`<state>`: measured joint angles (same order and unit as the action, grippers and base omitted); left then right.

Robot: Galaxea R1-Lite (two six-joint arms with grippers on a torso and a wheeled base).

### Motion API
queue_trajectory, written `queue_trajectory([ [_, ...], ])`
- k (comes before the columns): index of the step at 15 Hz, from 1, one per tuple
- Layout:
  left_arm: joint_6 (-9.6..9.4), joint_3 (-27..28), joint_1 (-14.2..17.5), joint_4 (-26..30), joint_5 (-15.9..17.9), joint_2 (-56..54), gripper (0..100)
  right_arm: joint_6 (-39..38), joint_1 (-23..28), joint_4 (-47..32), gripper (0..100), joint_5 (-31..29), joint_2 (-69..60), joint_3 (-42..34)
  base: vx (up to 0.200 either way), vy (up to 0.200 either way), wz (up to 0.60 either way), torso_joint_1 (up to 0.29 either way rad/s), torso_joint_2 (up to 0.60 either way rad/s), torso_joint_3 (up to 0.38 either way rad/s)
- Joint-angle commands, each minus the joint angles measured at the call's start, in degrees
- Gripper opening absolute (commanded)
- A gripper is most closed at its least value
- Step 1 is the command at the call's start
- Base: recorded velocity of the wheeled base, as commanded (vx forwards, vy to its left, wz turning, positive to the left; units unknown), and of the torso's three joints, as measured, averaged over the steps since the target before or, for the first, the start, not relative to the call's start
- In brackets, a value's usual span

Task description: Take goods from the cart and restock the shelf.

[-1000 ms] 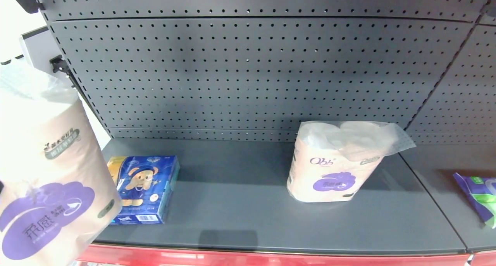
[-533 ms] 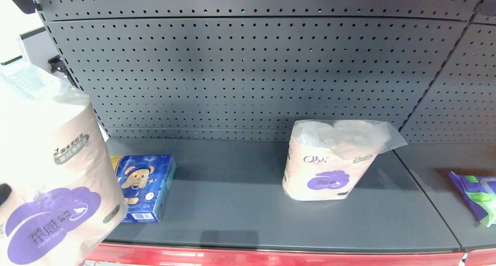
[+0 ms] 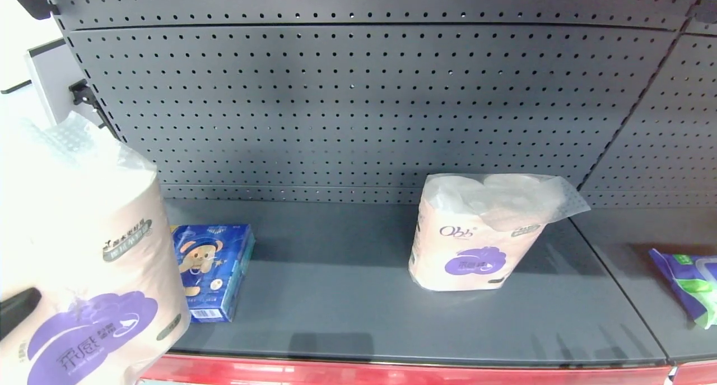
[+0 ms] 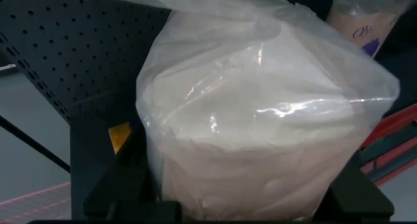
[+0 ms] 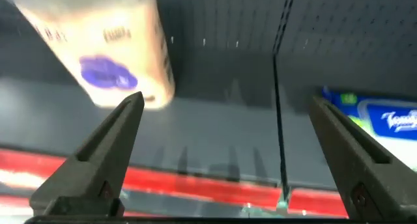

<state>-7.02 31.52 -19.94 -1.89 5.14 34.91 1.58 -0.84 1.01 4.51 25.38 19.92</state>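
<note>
Toilet-roll pack (image 3: 84,261) clamped in left tool (image 4: 238,191), upright at shelf (image 3: 358,295) left front; right tool (image 5: 228,152) spread, facing shelf

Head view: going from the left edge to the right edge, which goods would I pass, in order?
held toilet-paper pack → blue tissue box → standing toilet-paper pack → green-and-blue packet
</note>
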Motion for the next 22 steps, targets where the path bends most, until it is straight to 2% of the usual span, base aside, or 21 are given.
queue_trajectory([
  [1, -0.01, -0.1, 0.1, 0.0, 0.0, -0.2, 0, 1.2, -0.2, 0.0, 100, 0.0, -7.6, -4.5, 0.0, -0.2, 0.0, 0.007, 0.01, 0.007],
  [6, -0.27, 0.0, 0.0, -0.1, 0.0, -0.3, 0, 1.2, -0.2, 0.0, 100, 0.1, -7.3, -4.8, 0.0, -0.2, 0.0, 0.001, 0.0, 0.002],
  [8, -0.27, 0.0, 0.0, -0.1, 0.0, -0.4, 0, 1.3, -0.6, 0.1, 100, 0.6, -5.7, -4.5, 0.0, 0.0, 0.0, 0.0, 0.0, 0.0],
  [10, -0.27, -0.1, 0.0, -0.1, 0.3, -0.6, 0, 1.3, -1.3, 0.2, 100, 3.3, -3.2, -4.4, 0.0, 0.0, 0.0, 0.0, 0.0, 0.0],
  [11, -0.27, -0.1, 0.0, -0.1, 0.4, -0.6, 0, 1.4, -2.9, 0.8, 100, 7.8, 0.6, -4.0, 0.0, 0.0, 0.0, 0.0, 0.0, 0.0],
  [12, -0.27, -0.2, 0.0, 0.0, 0.4, -0.5, 0, 1.4, -4.2, 1.4, 100, 9.7, 4.1, -3.2, 0.0, 0.0, 0.0, 0.0, 0.0, 0.0],
  [16, -0.01, -0.1, 0.0, 0.0, 0.7, 0.0, 0, 0.8, -11.5, 13.5, 100, 13.9, 22.7, -2.3, 0.0, 0.0, 0.0, 0.0, 0.0, 0.0],
  [18, 0.25, -0.1, 0.0, -0.1, 1.4, 0.2, 0, 0.7, -11.6, 18.4, 100, 17.2, 28.7, -2.1, 0.0, 0.0, 0.0, 0.0, 0.0, 0.0],
  [19, 0.25, 0.1, 0.0, -0.2, 1.4, 0.3, 0, 0.8, -11.5, 23.0, 100, 21.7, 33.7, -2.1, 0.0, 0.0, 0.0, 0.0, 0.0, 0.0],
  [20, 0.25, 0.4, 0.0, -0.2, 1.4, 0.9, 0, 1.0, -11.5, 24.8, 100, 23.7, 36.4, -1.9, 0.0, 0.0, 0.0, 0.0, 0.0, 0.0],
  [22, 0.25, 1.4, 0.0, -0.1, 1.2, 1.6, 0, 1.2, -11.5, 26.9, 100, 24.8, 42.6, 1.0, 0.0, 0.0, 0.0, 0.0, 0.0, 0.0],
])
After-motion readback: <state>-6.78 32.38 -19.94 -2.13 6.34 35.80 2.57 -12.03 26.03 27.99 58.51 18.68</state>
